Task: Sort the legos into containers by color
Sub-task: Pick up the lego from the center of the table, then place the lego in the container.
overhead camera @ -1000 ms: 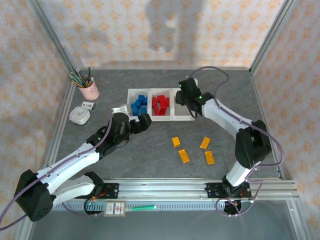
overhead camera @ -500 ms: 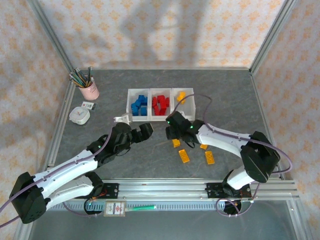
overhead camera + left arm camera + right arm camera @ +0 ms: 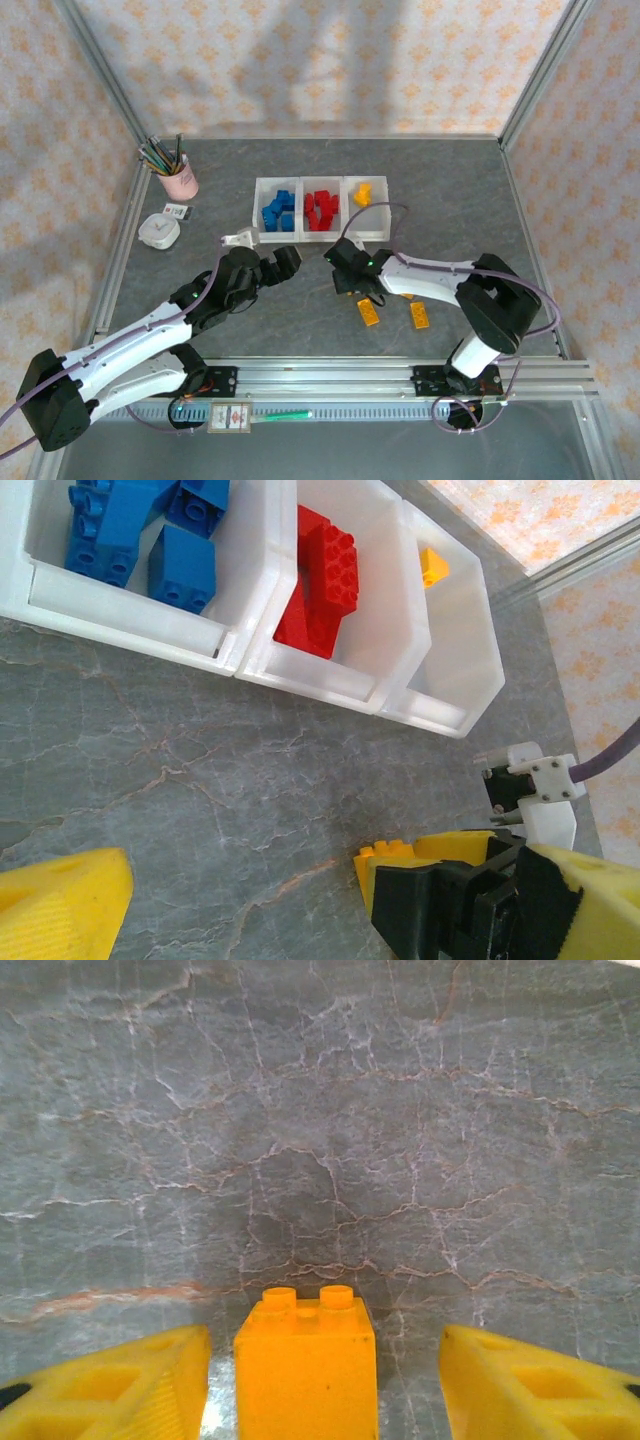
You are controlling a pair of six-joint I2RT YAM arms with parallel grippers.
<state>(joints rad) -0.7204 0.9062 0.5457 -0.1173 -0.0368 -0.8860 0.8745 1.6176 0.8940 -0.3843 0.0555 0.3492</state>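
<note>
Legos [image 3: 320,208] lay mostly sorted in the containers [image 3: 300,237] at the middle of the desk [image 3: 480,190] — blue in the left bin, red in the middle, orange in the right. A few orange ones lay loose on the desk, nearer the arms. The right gripper [image 3: 322,1365] stood unclenched around one orange brick [image 3: 305,1360], with a gap on each side and the brick closer to one finger. Closing off-centre could shove or twist the brick so that it slipped free. The left gripper [image 3: 283,262], spread wide and holding nothing, hovered just near of the containers — close enough that a wide swing toward the right bin might knock it, or clip the bin's rim.
</note>
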